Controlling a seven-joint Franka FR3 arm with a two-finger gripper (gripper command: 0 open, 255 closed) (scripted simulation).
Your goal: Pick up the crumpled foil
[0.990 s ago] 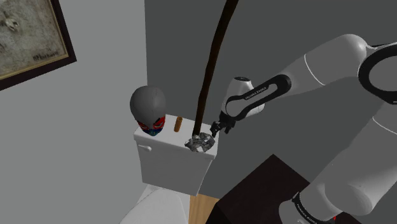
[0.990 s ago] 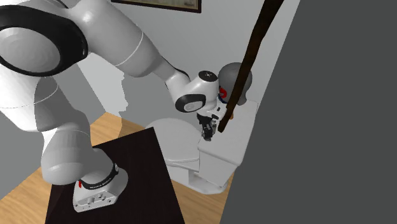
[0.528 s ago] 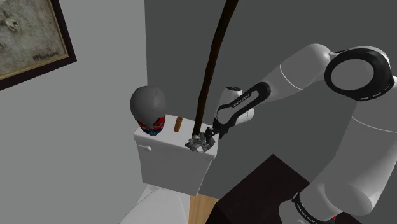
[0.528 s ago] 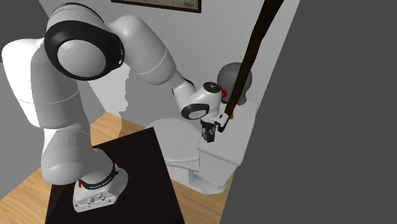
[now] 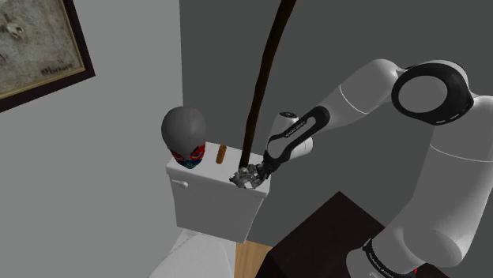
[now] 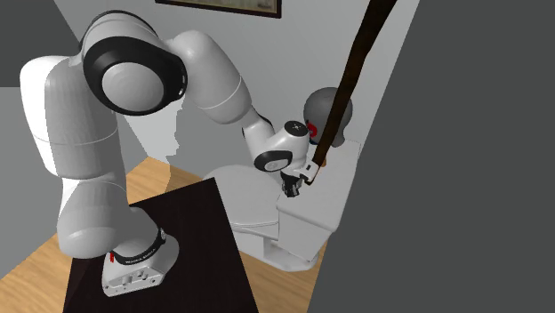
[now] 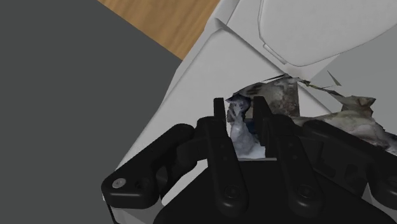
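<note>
1. Hand down at the right end of the tank lid in the shoulder view, closed on a fold of the foil.
2. Foil crumpled, silvery-grey, lying on the white tank, under and beside the hand.
3. Just beside the hand, a dark pole slanting up from the lid.
4. Further left along the lid in the shoulder view, a small brown cylinder standing upright, then a grey head with red and blue at its base.
5. Near right, the dark stand; below the tank, wood floor.
</note>
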